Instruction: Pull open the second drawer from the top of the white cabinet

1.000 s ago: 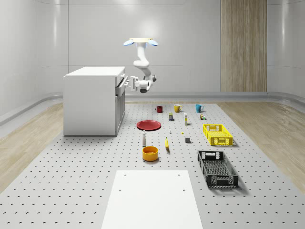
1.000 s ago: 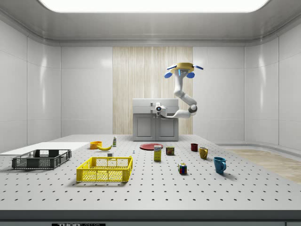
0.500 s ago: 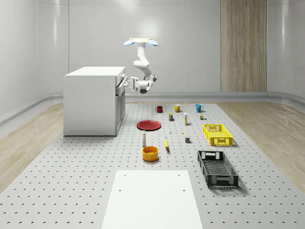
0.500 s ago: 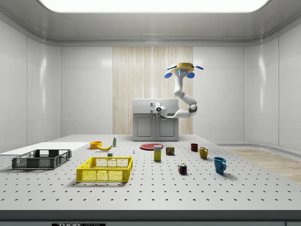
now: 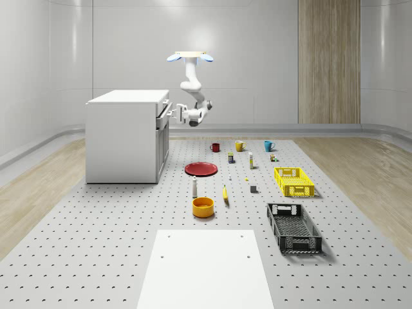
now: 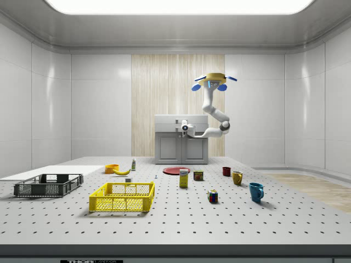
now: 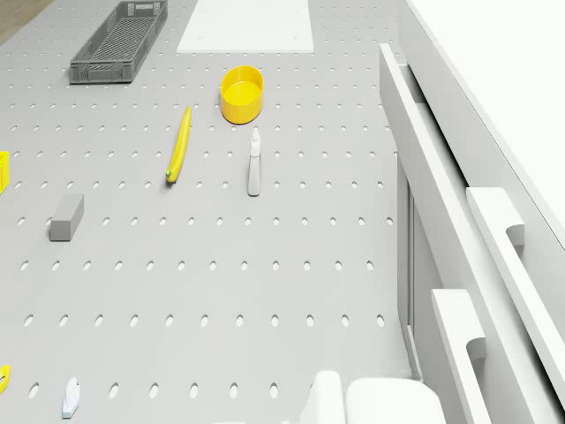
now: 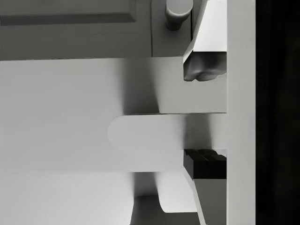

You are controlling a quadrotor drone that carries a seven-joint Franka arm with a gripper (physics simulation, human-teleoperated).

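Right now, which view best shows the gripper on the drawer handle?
The wrist view: the gripper straddles the drawer handle, one finger each side. The whole-scene view shows the gripper against the white cabinet front, handle indistinct.

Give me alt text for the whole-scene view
A drone hovers beside a white cabinet, its arm reaching down so the gripper meets a drawer handle. Cups, a red plate and two crates sit on the perforated floor.
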